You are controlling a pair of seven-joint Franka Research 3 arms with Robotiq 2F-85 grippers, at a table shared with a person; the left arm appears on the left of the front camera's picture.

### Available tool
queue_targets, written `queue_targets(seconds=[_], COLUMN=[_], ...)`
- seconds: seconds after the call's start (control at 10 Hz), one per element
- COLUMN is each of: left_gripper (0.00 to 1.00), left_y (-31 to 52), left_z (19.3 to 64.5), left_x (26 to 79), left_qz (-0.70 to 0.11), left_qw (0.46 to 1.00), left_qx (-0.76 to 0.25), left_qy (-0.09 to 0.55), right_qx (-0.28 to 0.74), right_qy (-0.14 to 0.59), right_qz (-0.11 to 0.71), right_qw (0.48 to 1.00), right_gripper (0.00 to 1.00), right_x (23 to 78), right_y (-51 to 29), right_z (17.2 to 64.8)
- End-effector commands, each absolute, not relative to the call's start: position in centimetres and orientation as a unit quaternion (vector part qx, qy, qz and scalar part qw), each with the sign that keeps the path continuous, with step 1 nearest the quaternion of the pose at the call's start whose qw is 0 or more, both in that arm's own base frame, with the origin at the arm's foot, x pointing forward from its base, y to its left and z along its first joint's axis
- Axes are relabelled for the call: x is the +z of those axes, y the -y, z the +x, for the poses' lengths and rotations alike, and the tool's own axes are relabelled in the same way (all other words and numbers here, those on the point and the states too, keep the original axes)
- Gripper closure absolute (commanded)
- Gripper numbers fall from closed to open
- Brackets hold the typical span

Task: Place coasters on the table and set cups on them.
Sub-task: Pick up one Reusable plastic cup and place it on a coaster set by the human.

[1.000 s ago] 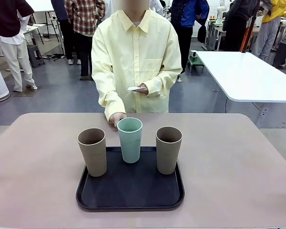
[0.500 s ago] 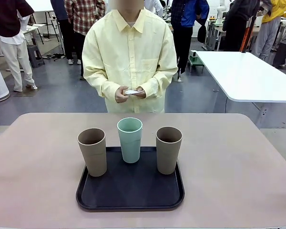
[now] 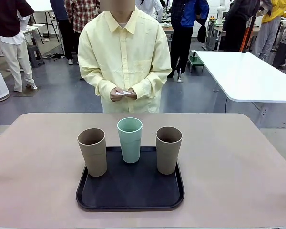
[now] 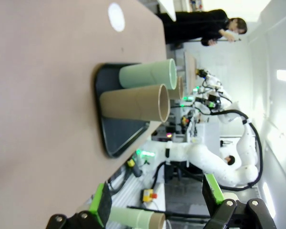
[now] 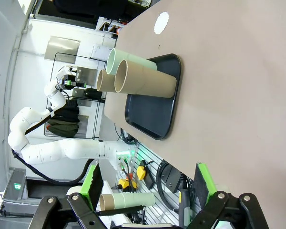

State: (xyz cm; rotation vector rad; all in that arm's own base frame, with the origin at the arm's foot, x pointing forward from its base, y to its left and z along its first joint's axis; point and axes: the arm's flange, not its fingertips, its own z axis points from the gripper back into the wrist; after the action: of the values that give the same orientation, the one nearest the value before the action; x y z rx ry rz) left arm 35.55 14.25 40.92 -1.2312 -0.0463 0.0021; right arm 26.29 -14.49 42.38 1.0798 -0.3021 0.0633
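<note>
Worktop [image 3: 229, 167] is carrying tray [image 3: 128, 191] with three cups [image 3: 129, 140]. Person's hands [image 3: 117, 94] are holding coasters [image 3: 125, 92] at chest. Left gripper [image 4: 157, 198] and right gripper [image 5: 148, 186] are hanging with jaws wide, empty.

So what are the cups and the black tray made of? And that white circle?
The two brown cups and the mint green cup look like matte plastic or bamboo fibre: dull, no shine. The black tray seems smooth plastic, with a faint sheen. The white coaster looks like thin paper, but it's too small to be sure.
</note>
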Motion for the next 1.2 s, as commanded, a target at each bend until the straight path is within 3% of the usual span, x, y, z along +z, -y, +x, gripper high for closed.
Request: queue_targets(seconds=[0.0, 0.2, 0.5, 0.7, 0.8, 1.1], left_gripper=[0.00, 0.00, 0.00, 0.00, 0.00, 0.00], left_y=[-14.3, -11.2, -4.2, 2.6, 5.4, 9.9], left_z=[35.5, 37.2, 40.3, 40.7, 39.9, 37.8], left_x=[40.9, 43.4, 47.7, 49.1, 49.0, 47.5], left_qz=[-0.577, -0.463, -0.285, -0.178, -0.149, -0.105], left_qw=[0.816, 0.871, 0.904, 0.880, 0.850, 0.804], left_qx=[0.001, -0.144, -0.295, -0.427, -0.496, -0.580], left_qy=[0.022, 0.083, 0.119, 0.106, 0.095, 0.081], right_qx=[0.030, 0.030, 0.030, 0.030, 0.030, 0.030], right_qy=[0.145, 0.145, 0.145, 0.145, 0.145, 0.145], right_qz=[0.519, 0.519, 0.519, 0.519, 0.519, 0.519], right_qw=[0.842, 0.842, 0.842, 0.842, 0.842, 0.842], right_gripper=[0.00, 0.00, 0.00, 0.00, 0.00, 0.00], right_x=[42.3, 42.3, 42.3, 42.3, 42.3, 42.3], right_y=[14.6, 14.6, 14.6, 14.6, 14.6, 14.6], right_z=[26.4, 26.4, 26.4, 26.4, 26.4, 26.4])
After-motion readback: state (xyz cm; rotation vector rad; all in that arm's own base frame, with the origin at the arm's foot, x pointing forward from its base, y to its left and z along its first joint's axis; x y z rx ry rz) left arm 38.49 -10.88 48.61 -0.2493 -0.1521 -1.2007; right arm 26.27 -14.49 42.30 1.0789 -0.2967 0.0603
